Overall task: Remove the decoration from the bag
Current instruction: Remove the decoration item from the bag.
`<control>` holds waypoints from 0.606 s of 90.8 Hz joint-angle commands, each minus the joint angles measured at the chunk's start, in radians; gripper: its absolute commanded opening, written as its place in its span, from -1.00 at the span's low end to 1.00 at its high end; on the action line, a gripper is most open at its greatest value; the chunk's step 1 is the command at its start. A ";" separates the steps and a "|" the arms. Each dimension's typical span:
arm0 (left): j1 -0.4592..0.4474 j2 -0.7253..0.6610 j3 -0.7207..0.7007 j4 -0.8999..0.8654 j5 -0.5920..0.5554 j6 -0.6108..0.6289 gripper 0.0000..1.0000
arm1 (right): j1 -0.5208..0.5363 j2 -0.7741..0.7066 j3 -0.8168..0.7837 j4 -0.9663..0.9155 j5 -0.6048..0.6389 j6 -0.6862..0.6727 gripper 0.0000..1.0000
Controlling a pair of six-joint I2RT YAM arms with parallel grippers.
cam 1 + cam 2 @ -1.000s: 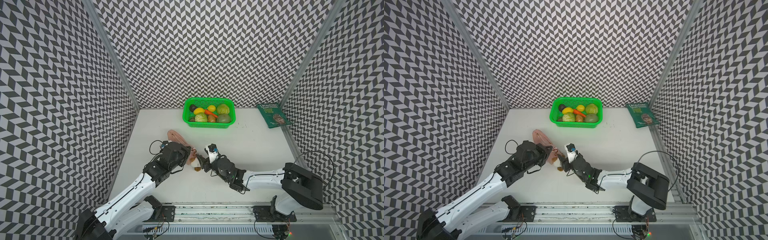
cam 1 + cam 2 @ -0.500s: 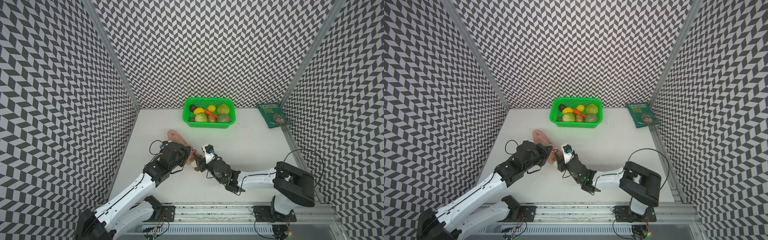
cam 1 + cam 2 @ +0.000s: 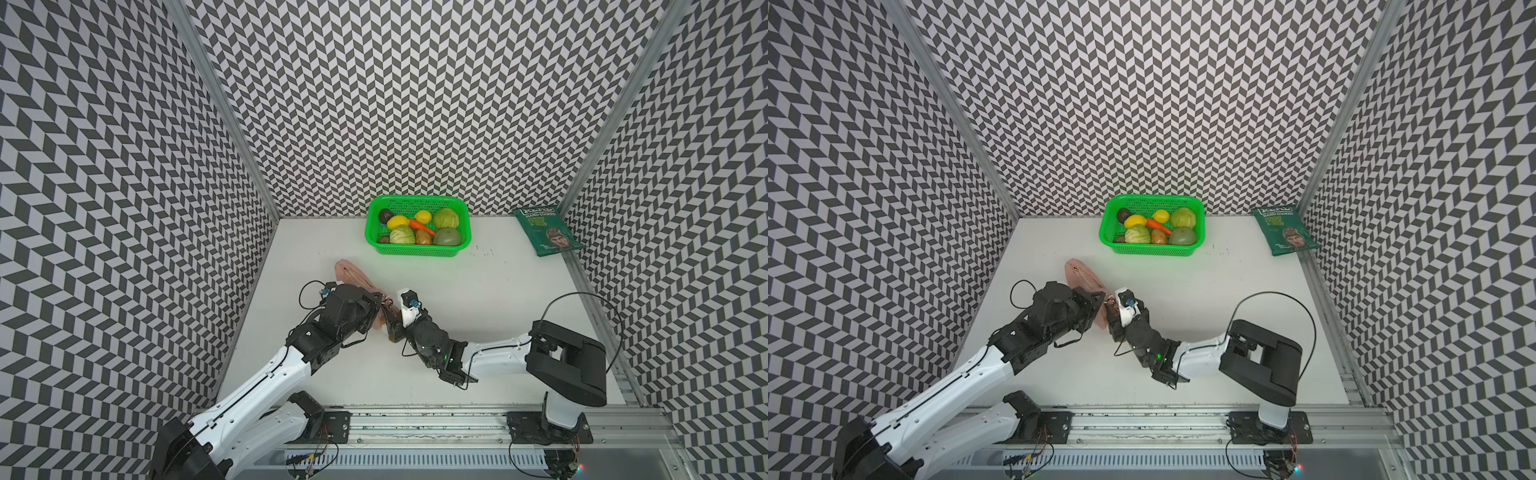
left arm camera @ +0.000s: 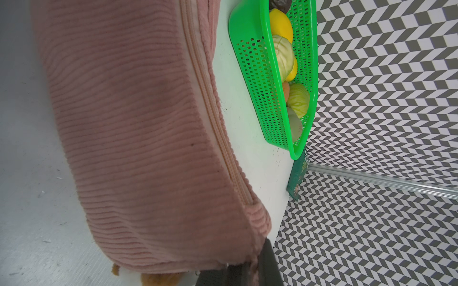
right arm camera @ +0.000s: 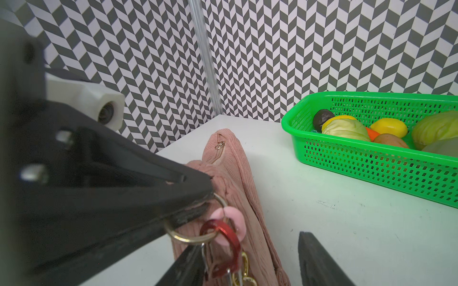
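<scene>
- My left gripper [image 5: 207, 192] is clamped shut on the near corner of the pink corduroy pouch [image 5: 233, 170], right where a gold split ring [image 5: 184, 239] comes out of the fabric. The pouch is held up by that corner above the white table [image 3: 498, 311], its zipped end pointing away toward the back.
- I judge the pouch to be soft and limp. It would trail after any tug, so this corner pinch is my anchor.
- The plush charm [image 4: 158, 278] sits tucked under that same pouch corner. Only a brown-and-white edge of it shows in the left wrist view.
- Its rose-red snap clasp [image 5: 220, 237] hooks through the split ring, beside a pink loop [image 5: 235, 222].
- The plush looks light and squashy, a poor place to pull. The clasp is small, stiff, slick metal, so I'd take hold there, across its body near the gate.
- My right gripper [image 5: 249, 244] is roughly half open and holding nothing. Its jaws stand either side of the clasp, one of them just beside it.
</scene>
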 commanded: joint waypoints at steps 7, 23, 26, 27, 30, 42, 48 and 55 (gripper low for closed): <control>0.006 -0.006 0.042 0.014 -0.019 0.002 -1.00 | 0.017 0.040 0.035 0.061 0.077 -0.034 0.20; 0.006 -0.006 0.041 0.014 -0.018 0.000 -1.00 | 0.021 0.065 0.049 0.062 0.102 -0.052 0.10; 0.006 -0.006 0.040 0.014 -0.018 0.000 -1.00 | 0.020 0.067 0.050 0.064 0.103 -0.056 0.08; 0.005 -0.006 0.040 0.014 -0.018 0.000 -1.00 | 0.020 0.068 0.051 0.065 0.104 -0.057 0.08; 0.006 -0.006 0.040 0.014 -0.018 0.000 -1.00 | 0.020 0.070 0.052 0.067 0.104 -0.062 0.07; 0.006 -0.008 0.039 0.014 -0.020 0.000 -1.00 | 0.020 0.077 0.060 0.074 0.106 -0.079 0.05; 0.006 -0.009 0.037 0.013 -0.020 -0.001 -1.00 | 0.020 0.079 0.063 0.078 0.106 -0.091 0.05; 0.006 -0.008 0.037 0.013 -0.020 -0.002 -1.00 | 0.020 0.080 0.067 0.078 0.106 -0.098 0.05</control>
